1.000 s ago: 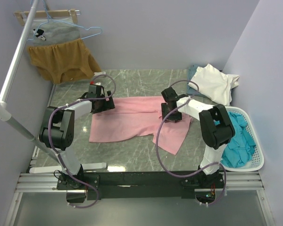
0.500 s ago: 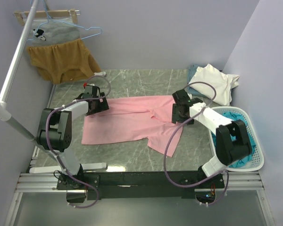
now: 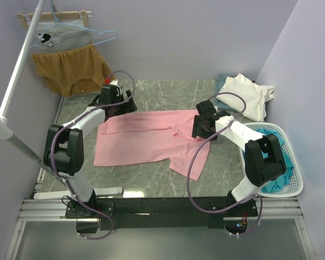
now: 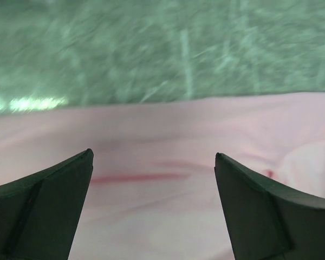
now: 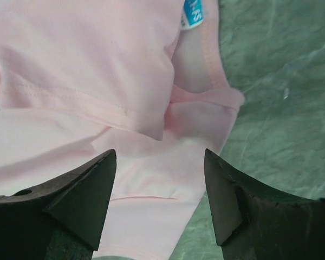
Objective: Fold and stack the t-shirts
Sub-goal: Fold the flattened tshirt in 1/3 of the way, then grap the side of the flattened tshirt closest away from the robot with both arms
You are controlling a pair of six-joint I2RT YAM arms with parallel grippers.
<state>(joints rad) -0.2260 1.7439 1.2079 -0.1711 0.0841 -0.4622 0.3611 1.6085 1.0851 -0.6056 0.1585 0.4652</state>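
Observation:
A light pink t-shirt [image 3: 146,138] lies spread on the green marble table [image 3: 168,95], one flap hanging toward the front right. My left gripper [image 3: 118,107] is open just above the shirt's far left edge; the left wrist view shows pink cloth [image 4: 162,184] between its spread fingers. My right gripper [image 3: 201,129] is open over the shirt's right end; the right wrist view shows the collar with a blue label [image 5: 193,13] ahead. A cream-white t-shirt [image 3: 246,95] lies on a grey-blue one [image 3: 223,82] at the back right. Teal t-shirts [image 3: 273,157] fill a basket.
A white basket [image 3: 297,184] stands at the right edge. A mustard-brown garment [image 3: 70,69] and a grey one [image 3: 59,35] hang on a rack at the back left. A white rail [image 3: 13,81] runs along the left side.
The shirt was pulled out wider and flatter. My left gripper moved toward the far left edge; my right gripper rose slightly.

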